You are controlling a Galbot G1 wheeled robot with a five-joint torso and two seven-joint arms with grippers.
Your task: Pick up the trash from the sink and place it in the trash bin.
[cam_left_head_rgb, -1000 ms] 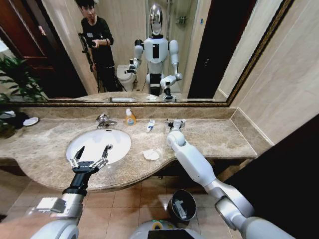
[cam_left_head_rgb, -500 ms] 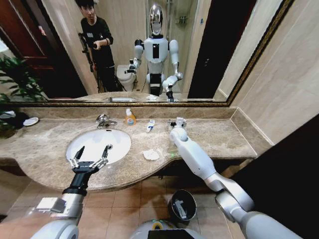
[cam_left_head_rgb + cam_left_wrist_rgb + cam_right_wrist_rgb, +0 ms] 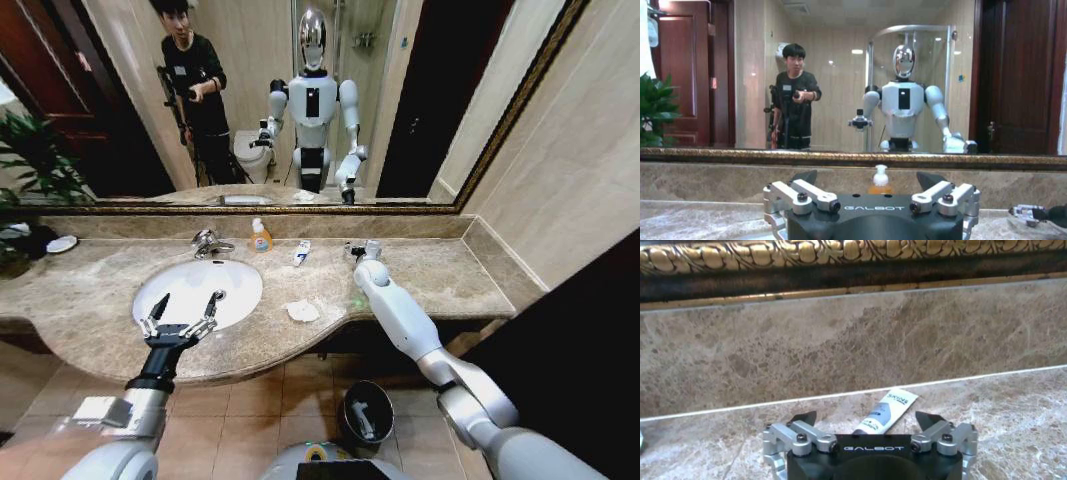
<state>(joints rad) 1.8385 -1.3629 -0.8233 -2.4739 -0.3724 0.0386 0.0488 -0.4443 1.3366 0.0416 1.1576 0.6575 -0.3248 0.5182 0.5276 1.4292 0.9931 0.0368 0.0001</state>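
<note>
The white oval sink (image 3: 226, 283) is set in the marble counter, with a chrome tap (image 3: 208, 242) behind it. My left gripper (image 3: 186, 305) hovers open over the basin's front rim, holding nothing. A crumpled white tissue (image 3: 303, 311) lies on the counter right of the basin. A small white tube (image 3: 302, 252) rests near the back wall. My right gripper (image 3: 363, 249) is open at the back of the counter; in its wrist view a blue-marked tube (image 3: 884, 415) lies just beyond its spread fingers (image 3: 867, 419). The trash bin (image 3: 366, 411) stands on the floor below the counter.
An orange-yellow soap bottle (image 3: 261, 237) stands by the tap and also appears beyond my left gripper (image 3: 867, 179). A gold-framed mirror (image 3: 300, 205) runs above the backsplash. A plant (image 3: 35, 165) and small dish (image 3: 61, 243) sit at the counter's left end.
My right arm has swung to the right along the back of the counter, carrying its gripper away from the white tube. The left arm has not moved.
</note>
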